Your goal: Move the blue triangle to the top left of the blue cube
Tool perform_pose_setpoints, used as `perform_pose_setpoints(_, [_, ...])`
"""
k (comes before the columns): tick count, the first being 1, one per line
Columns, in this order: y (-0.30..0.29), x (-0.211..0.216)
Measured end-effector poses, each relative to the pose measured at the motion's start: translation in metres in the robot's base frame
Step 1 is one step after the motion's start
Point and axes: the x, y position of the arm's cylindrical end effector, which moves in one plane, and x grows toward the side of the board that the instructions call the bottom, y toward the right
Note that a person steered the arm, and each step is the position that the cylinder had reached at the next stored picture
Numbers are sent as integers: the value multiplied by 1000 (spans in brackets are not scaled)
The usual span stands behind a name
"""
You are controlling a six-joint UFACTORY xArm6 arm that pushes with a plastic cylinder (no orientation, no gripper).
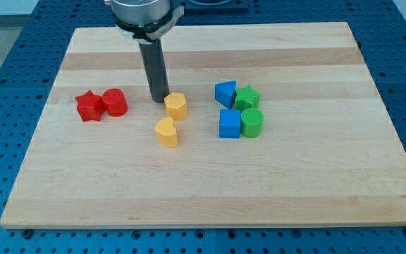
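The blue triangle (225, 92) lies right of the board's centre, just above the blue cube (230, 123) and slightly to its left. The two blue blocks are almost touching. My tip (158, 99) rests on the board well to the left of both blue blocks. It sits just left of the upper yellow block (177, 106), close to it or touching it. The rod rises straight up from the tip to the arm's head at the view's top.
A green star (247, 97) sits right of the blue triangle. A green cylinder (251, 123) sits right of the blue cube. A yellow heart (167, 132) lies below the upper yellow block. A red star (88, 106) and a red cylinder (114, 103) stand at the left.
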Motion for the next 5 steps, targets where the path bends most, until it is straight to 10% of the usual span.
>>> perform_pose_setpoints(5, [118,-28])
